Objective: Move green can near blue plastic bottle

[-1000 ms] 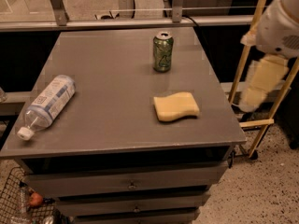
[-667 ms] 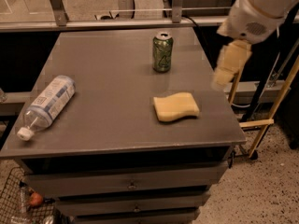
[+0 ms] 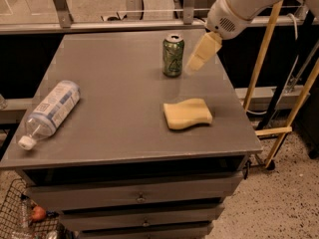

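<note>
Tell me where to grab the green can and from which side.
Grip the green can around its mid-body, coming from the right of the view. It stands upright with its curved wall exposed, and the hand hovers just to that side.

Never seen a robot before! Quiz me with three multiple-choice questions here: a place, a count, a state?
1. Where is the gripper? A just right of the green can; B down by the drawers; C at the floor basket.
2. Things on the table: A two; B three; C five.
3. The blue plastic bottle: A stands upright; B lies on its side; C is held aloft.
Answers: 1 A, it hangs beside the can, apart from it; 2 B, can, bottle, yellow sponge; 3 B, its cap points at the front-left corner.
</note>
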Controlling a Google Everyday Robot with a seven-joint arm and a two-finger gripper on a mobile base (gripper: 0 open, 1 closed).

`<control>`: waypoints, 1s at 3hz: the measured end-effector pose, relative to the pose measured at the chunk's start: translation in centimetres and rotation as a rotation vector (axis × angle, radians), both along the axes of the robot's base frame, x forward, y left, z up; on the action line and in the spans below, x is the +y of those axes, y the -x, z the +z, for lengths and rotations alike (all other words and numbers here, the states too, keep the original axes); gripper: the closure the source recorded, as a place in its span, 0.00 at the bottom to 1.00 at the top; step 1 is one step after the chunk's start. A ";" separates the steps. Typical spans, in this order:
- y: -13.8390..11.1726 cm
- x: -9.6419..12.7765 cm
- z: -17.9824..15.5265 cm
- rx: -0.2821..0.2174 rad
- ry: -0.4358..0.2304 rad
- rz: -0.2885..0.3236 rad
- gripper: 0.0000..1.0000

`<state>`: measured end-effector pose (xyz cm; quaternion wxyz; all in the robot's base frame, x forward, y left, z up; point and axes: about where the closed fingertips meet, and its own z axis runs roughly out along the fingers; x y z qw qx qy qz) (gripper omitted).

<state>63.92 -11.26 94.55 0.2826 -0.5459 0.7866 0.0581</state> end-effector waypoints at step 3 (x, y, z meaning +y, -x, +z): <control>-7.3 4.7 -2.0 -0.074 -0.203 -0.147 0.00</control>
